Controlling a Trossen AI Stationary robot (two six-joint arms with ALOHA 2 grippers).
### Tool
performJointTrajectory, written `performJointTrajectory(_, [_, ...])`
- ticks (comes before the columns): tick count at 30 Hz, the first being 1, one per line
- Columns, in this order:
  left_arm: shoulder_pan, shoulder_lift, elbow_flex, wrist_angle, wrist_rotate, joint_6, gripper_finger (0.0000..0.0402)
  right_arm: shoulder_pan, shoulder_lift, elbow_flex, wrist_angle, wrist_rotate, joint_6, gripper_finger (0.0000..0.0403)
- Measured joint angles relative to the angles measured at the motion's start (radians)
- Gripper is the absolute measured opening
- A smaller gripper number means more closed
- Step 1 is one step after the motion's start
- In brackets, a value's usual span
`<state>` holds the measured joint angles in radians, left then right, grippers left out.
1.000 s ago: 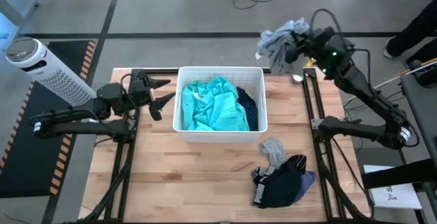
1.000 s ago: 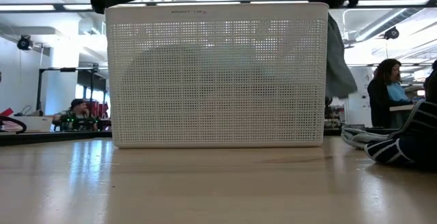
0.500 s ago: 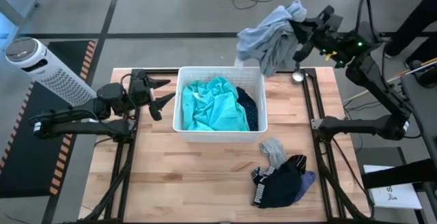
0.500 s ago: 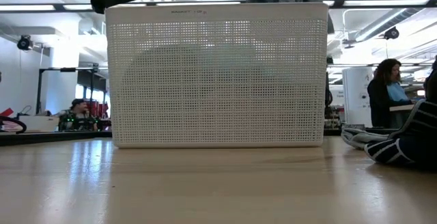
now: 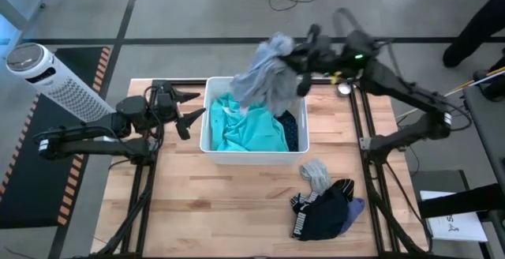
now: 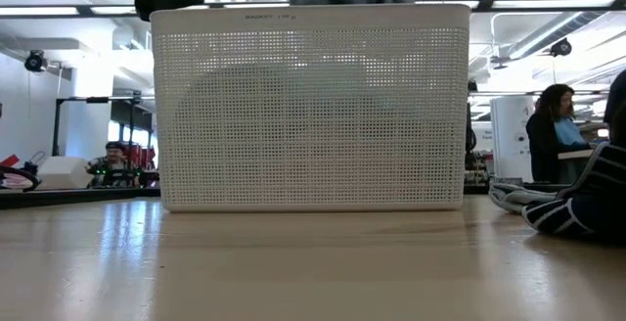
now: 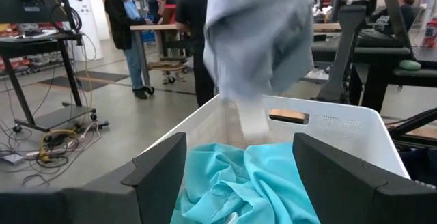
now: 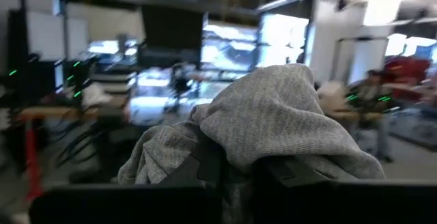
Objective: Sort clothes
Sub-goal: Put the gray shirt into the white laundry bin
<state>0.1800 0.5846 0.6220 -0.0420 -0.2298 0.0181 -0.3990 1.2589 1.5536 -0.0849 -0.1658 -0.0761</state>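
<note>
My right gripper (image 5: 298, 59) is shut on a grey garment (image 5: 264, 77) that hangs over the white bin (image 5: 254, 155), above its far right part. The garment also shows in the left wrist view (image 7: 256, 39) and the right wrist view (image 8: 266, 132). A large teal garment (image 5: 245, 121) and a navy-black one (image 5: 290, 126) lie in the bin. My left gripper (image 5: 188, 109) is open and empty, left of the bin. A grey piece (image 5: 316, 172), a navy-black garment (image 5: 323, 209) and a lavender piece (image 5: 355, 208) lie piled on the table at the near right. My right gripper holds the grey garment by a bunched upper part (image 8: 232, 157), which drapes over the fingers and hides the place of contact. The fingers come about level from the table's right. The garment hangs below, slack and clear of the bin.
A white tower fan (image 5: 47, 77) stands off the table's far left corner. The bin fills the middle of the low view (image 6: 313, 106). People show in the room beyond the table. Bare wood lies at the near left (image 5: 213, 204).
My right gripper has swung from beyond the table's far right corner toward the left, carrying the grey garment, which now hangs over the bin's far right part. It has stayed shut on the cloth, which trails and swings below it.
</note>
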Motion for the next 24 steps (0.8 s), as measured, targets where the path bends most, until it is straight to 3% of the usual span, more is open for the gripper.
performJointTrajectory(7, [0.0, 0.002, 0.0, 0.015, 0.0, 0.017, 0.0259, 0.077, 0.168, 0.034, -0.068, 0.0, -0.026, 0.0021])
performJointTrajectory(24, [0.0, -0.003, 0.0, 0.013, 0.001, 0.017, 0.0259, 0.077, 0.487, 0.038, -0.433, 0.009, -0.083, 0.0021])
